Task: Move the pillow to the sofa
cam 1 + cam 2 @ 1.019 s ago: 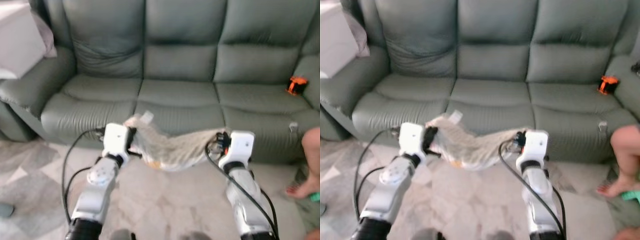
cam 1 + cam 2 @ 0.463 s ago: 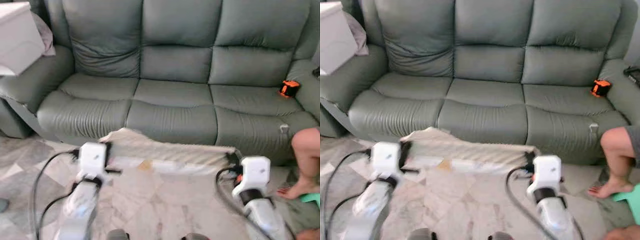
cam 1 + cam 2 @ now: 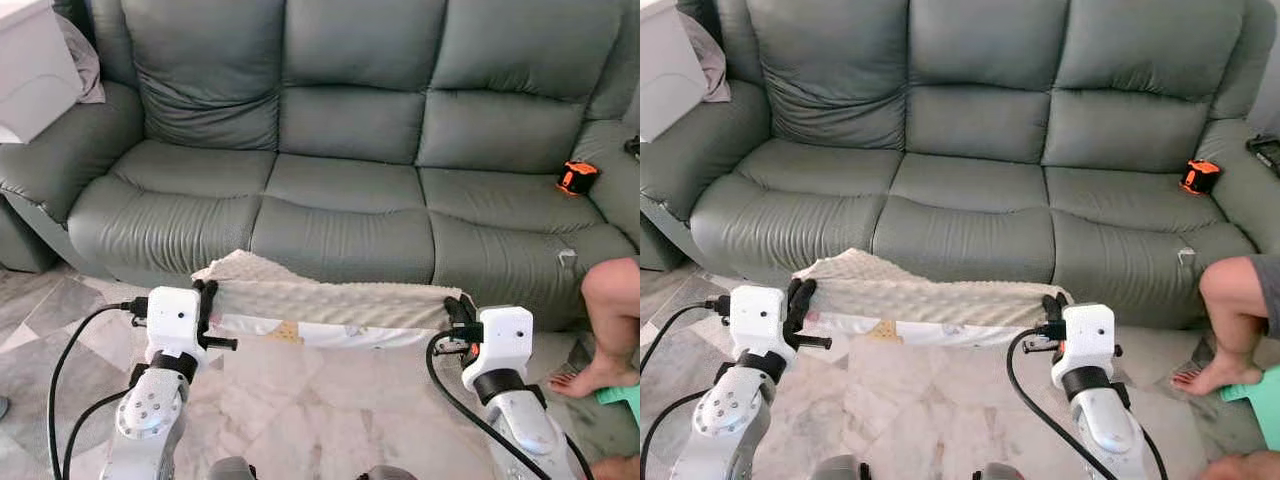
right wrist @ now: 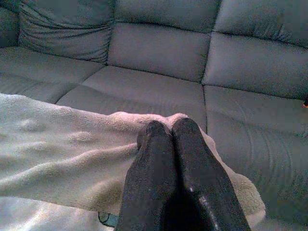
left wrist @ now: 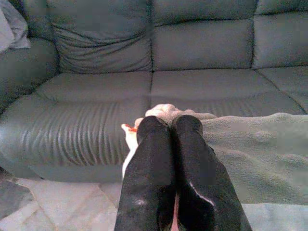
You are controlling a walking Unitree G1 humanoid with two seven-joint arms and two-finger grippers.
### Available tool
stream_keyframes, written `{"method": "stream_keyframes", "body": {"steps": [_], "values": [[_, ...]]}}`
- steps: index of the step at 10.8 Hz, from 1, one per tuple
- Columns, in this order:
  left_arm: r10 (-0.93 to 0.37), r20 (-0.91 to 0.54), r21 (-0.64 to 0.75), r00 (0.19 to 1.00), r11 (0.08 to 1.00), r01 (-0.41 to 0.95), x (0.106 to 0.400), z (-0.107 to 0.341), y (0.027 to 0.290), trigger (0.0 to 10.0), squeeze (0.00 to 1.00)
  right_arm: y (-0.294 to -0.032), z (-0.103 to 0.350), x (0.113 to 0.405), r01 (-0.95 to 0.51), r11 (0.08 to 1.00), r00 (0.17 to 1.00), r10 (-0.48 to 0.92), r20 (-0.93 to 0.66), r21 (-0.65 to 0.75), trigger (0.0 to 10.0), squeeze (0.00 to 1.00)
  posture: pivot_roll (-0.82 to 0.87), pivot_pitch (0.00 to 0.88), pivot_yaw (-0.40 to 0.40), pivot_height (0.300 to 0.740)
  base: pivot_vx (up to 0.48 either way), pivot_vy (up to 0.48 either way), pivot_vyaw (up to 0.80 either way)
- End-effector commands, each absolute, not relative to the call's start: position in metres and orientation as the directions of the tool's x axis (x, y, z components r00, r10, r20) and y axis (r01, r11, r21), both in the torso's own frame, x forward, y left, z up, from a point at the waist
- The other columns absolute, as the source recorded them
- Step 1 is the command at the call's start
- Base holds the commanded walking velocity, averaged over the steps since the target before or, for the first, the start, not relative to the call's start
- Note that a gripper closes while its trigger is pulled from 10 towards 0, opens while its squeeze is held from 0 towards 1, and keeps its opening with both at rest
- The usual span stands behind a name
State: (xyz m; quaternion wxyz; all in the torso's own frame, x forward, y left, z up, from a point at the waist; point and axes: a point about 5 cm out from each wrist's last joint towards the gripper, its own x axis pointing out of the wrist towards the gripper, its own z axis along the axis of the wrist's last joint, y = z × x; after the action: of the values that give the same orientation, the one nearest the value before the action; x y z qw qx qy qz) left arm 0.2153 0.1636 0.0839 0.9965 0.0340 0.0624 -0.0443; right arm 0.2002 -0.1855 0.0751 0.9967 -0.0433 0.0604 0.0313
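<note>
Lower part of the frame: both silver arms are up, with the pillow (image 3: 330, 305) stretched out flat between them like a banner. The left gripper (image 3: 207, 312) has its jaws pinched shut on the pillow's left corner, lower left of the frame. The right gripper (image 3: 455, 320) is clamped the same way on the right corner, lower right. In the wrist views each pair of black fingers (image 5: 168, 163) is pressed together with the bumpy cream fabric caught between them (the underside has some printed pattern, too small to make out). The pillow hangs over the marble floor (image 3: 300, 400), in front of the sofa's front edge, not on the seats. Behind it is the grey-green leather sofa (image 3: 340, 190), with a small orange and black object (image 3: 577, 176) on its right cushion. A person's bare leg (image 3: 610, 320) shows at the right edge
</note>
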Motion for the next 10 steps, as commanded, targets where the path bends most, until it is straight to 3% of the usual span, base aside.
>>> {"method": "stream_keyframes", "body": {"steps": [1,5,10], "values": [[-0.11,-0.094,0.051,0.989,0.992,0.115,0.2174,0.0923,0.1586,10.0,0.0,-0.1889,0.0816,0.2001,-0.056,0.994,0.993,0.046,-0.106,-0.091,10.0,0.0,0.0,0.0,-0.016,0.74,0.255,0.0,-0.61],[-0.16,-0.094,0.013,0.983,0.987,0.162,0.2205,0.0925,0.152,10.0,0.0,-0.1899,0.0795,0.2019,-0.048,0.996,0.992,0.038,-0.119,-0.08,10.0,0.0,0.0,0.0,-0.016,0.74,0.405,0.0,-0.58],[-0.173,-0.09,0.014,0.981,0.984,0.175,0.2255,0.0941,0.1492,10.0,0.0,-0.1871,0.0779,0.2032,-0.07,0.993,0.989,0.057,-0.137,-0.096,10.0,0.0,-0.01,0.0,-0.014,0.74,0.48,0.0,0.0]]}}
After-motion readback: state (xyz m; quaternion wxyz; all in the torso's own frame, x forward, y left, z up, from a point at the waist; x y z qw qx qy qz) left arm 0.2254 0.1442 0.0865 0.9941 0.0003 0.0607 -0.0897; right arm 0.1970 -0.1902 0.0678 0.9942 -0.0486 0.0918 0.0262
